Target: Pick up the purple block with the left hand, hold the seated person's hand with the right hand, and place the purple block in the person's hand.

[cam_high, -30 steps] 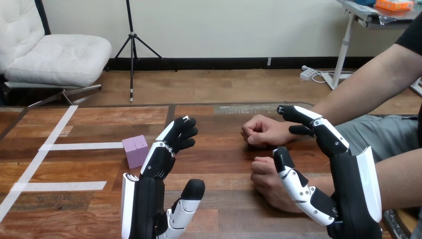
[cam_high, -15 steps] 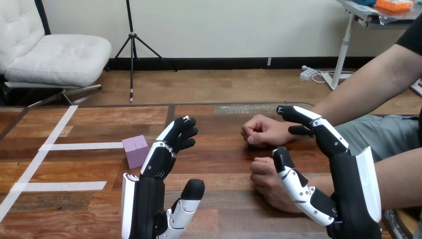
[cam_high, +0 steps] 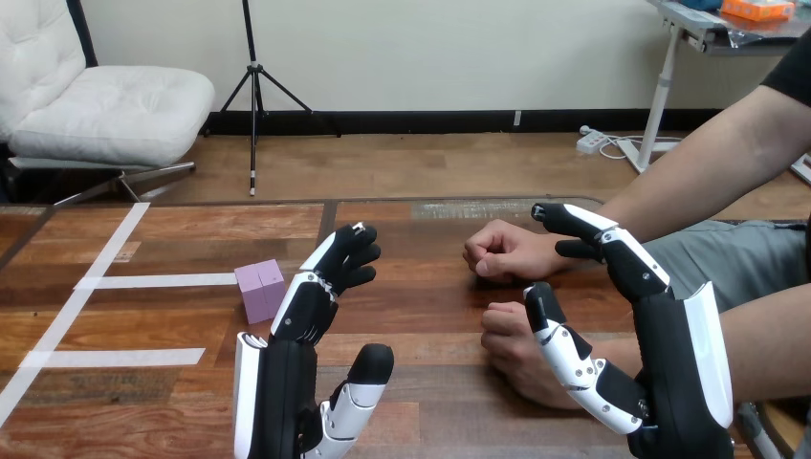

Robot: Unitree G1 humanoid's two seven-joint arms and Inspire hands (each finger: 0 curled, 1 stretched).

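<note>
A purple block (cam_high: 260,290) rests on the wooden table (cam_high: 430,287), left of centre. My left hand (cam_high: 296,363) is raised just right of the block, fingers relaxed and open, holding nothing. My right hand (cam_high: 650,335) is raised at the right, open, fingers stretched forward and thumb apart. The person's two hands lie on the table as loose fists: the farther fist (cam_high: 502,251) sits by my right fingertips (cam_high: 564,216), the nearer fist (cam_high: 512,344) lies beside my right thumb (cam_high: 559,344). I see no grasp on either.
White tape strips (cam_high: 143,281) mark the table's left part. The person's forearms (cam_high: 698,182) come in from the right edge. Bare tabletop lies between the block and the person's fists.
</note>
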